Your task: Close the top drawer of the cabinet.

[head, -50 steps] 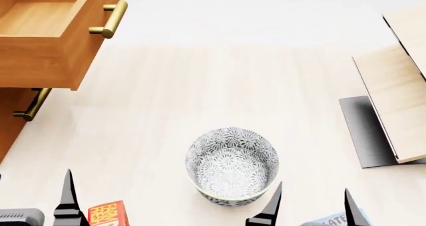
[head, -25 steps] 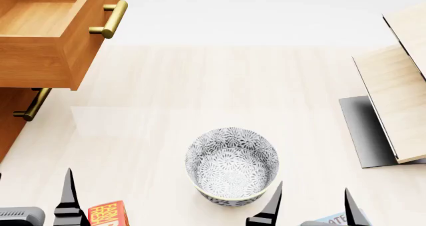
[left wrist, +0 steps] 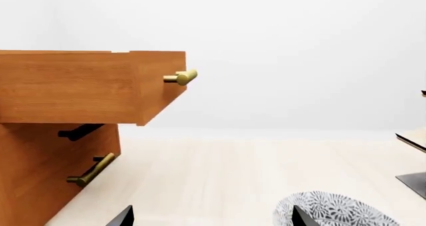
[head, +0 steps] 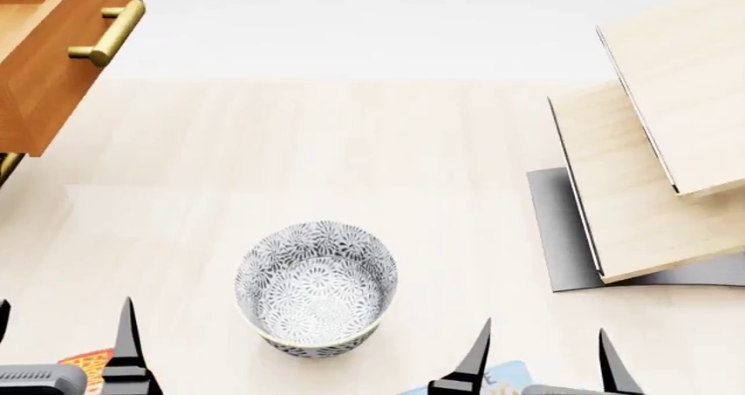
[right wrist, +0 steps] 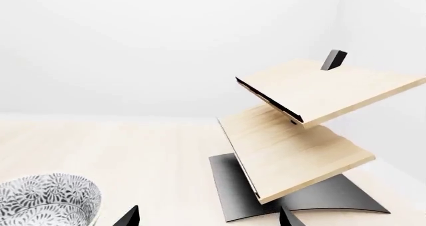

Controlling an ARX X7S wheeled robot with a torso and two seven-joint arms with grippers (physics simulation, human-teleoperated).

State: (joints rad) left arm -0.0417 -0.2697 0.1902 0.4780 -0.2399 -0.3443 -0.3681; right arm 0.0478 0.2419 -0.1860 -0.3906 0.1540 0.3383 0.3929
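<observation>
still open: top drawer (left wrist: pixel 93 86)

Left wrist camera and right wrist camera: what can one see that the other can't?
Only the left wrist view shows the cabinet, with the top drawer pulled out and a brass handle on its front. Only the right wrist view shows the whole pale slanted shelf on its dark base. Both show the patterned bowl, the light wood table, and an open gripper's dark fingertips.
</observation>
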